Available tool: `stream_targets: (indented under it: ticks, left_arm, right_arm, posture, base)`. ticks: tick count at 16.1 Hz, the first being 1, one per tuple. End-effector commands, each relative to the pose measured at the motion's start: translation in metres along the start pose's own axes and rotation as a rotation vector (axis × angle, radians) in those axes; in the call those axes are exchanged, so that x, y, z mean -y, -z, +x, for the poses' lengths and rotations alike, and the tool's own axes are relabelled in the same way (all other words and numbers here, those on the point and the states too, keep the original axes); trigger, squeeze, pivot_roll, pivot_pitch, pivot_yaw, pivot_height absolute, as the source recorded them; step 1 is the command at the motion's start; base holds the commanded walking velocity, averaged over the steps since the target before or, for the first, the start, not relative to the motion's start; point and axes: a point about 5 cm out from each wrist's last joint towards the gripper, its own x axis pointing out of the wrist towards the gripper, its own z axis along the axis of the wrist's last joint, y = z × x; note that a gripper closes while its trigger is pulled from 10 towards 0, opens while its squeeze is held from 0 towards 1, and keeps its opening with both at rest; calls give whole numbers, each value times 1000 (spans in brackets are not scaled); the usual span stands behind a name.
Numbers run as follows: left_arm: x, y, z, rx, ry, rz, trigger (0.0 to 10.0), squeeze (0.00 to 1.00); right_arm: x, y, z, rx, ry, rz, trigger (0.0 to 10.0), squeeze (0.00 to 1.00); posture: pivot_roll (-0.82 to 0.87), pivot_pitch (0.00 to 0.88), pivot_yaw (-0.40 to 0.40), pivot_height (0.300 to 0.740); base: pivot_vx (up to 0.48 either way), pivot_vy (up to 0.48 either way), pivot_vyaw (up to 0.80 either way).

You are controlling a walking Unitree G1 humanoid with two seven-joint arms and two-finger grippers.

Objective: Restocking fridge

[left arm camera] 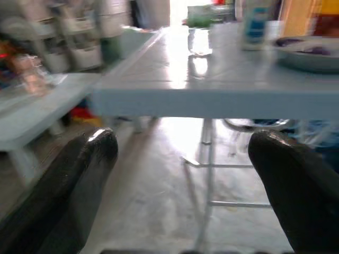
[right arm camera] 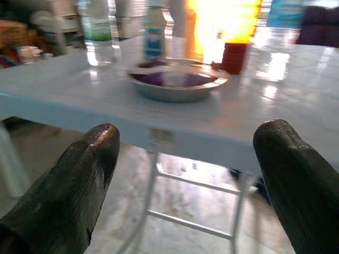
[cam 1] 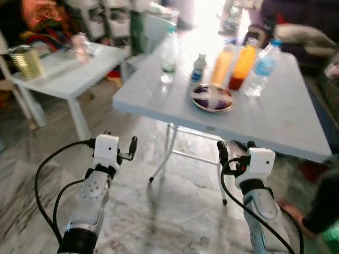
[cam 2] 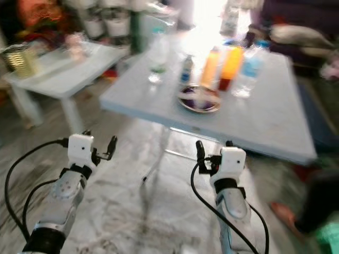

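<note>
Both arms are raised short of the folding table (cam 1: 296, 121), apparently approaching. The left gripper (left arm camera: 180, 174) and right gripper (right arm camera: 185, 169) are released, holding nothing. The bottles (cam 1: 243, 66) stand clustered behind a plate (cam 1: 212, 99), awaiting collection for the fridge

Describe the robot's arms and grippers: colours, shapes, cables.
Both arms are silver with rounded, jointed segments. Each ends in a white boxy wrist block carrying the left gripper and right gripper, each with two long black fingers that have rounded, glossy tips. Black cables loop loosely alongside each forearm.
</note>
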Motion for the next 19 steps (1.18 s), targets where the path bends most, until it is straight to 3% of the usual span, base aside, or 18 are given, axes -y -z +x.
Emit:
stream_targets:
  ticks: [1, 3, 6, 8, 10, 15, 19]
  left_arm:
    - [7, -3, 3, 12, 31, 10, 10000, 0]
    - [9, -3, 3, 17, 38, 11, 10000, 0]
    - [8, -2, 0, 18, 30, 16, 10000, 0]
    - [-6, 2, -17, -9, 3, -67, 10000, 0]
    - [-14, 4, -23, -23, -22, -77, 10000, 0]
    - [-4, -8, -13, 18, 61, -80, 10000, 0]
    - [-3, -7, -12, 15, 64, -97, 10000, 0]
  right_arm:
    - [0, -1, 0, 1, 5, -12, 10000, 0]
    - [-1, -1, -1, 3, 3, -8, 10000, 0]
    - [3, -2, -3, 4, 20, -23, 10000, 0]
    - [17, -10, -15, 24, 92, 7, 10000, 0]
    - [20, -10, -27, 19, 98, -5, 10000, 0]
    - [22, -13, -22, 8, 75, -20, 10000, 0]
    - [26, -12, -20, 4, 76, -34, 10000, 0]
  posture:
    - [2, 2, -17, 740]
    - [-5, 7, -15, 740]
    - [-6, 8, -17, 740]
    - [2, 7, -18, 740]
    - [5, 10, -17, 740]
    - [-7, 0, -14, 740]
    - [-8, 1, -15, 740]
  base:
    - [0, 416, -800]
    - [336, 338, -800]
    - [82, 0, 0]
    - [0, 0, 0]
    - [0, 0, 0]
    - [188, 0, 0]
    - [397, 0, -800]
